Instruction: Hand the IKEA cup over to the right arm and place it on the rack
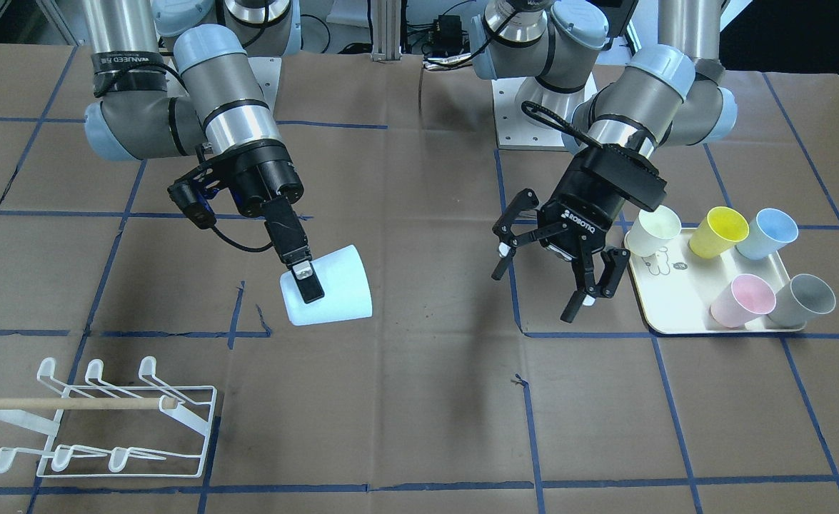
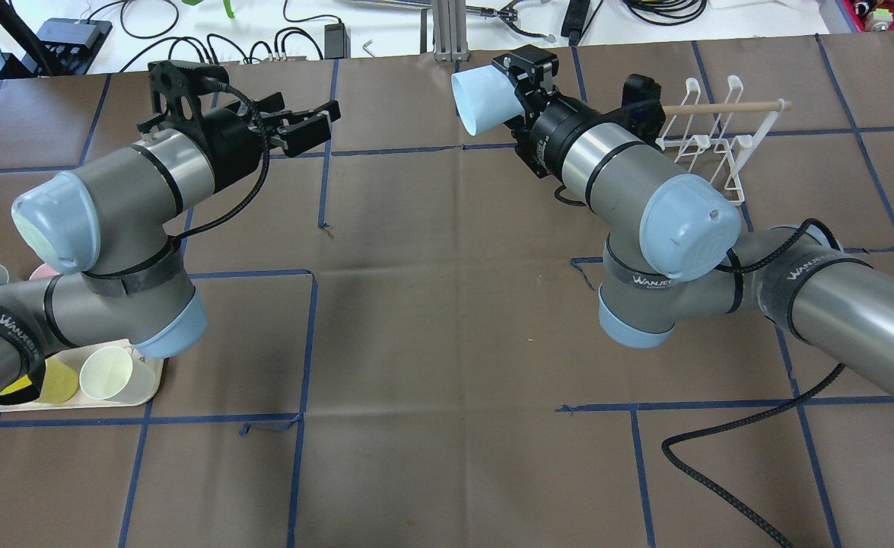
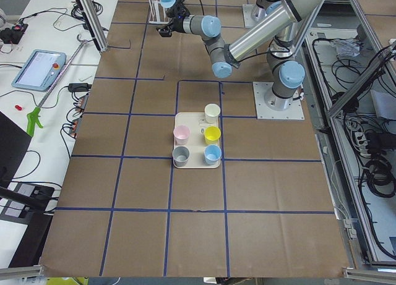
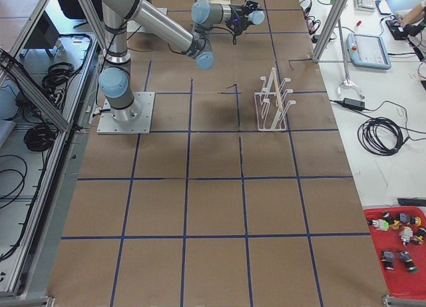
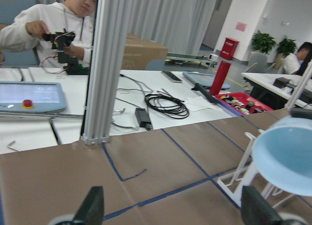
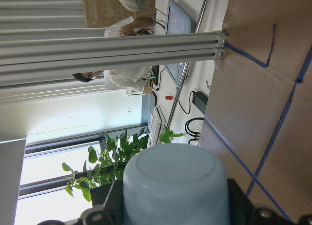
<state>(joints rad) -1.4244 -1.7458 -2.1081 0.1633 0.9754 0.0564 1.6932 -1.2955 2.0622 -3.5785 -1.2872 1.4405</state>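
Observation:
My right gripper (image 1: pixel 310 280) is shut on the wall of a pale blue IKEA cup (image 1: pixel 337 285) and holds it tilted above the table. The overhead view shows that cup (image 2: pixel 481 100) with its mouth facing away from the right gripper (image 2: pixel 521 90). The right wrist view shows the cup's base (image 6: pixel 175 186). The white wire rack (image 1: pixel 105 421) (image 2: pixel 709 141) with its wooden dowel stands on the table beyond the right arm. My left gripper (image 1: pixel 549 289) is open and empty beside the tray; it also shows in the overhead view (image 2: pixel 319 125).
A cream tray (image 1: pixel 676 314) holds cream, yellow, blue, pink and grey cups under the left arm. The brown table cover carries blue tape lines. People, cables and a teach pendant (image 5: pixel 29 95) are past the far table edge.

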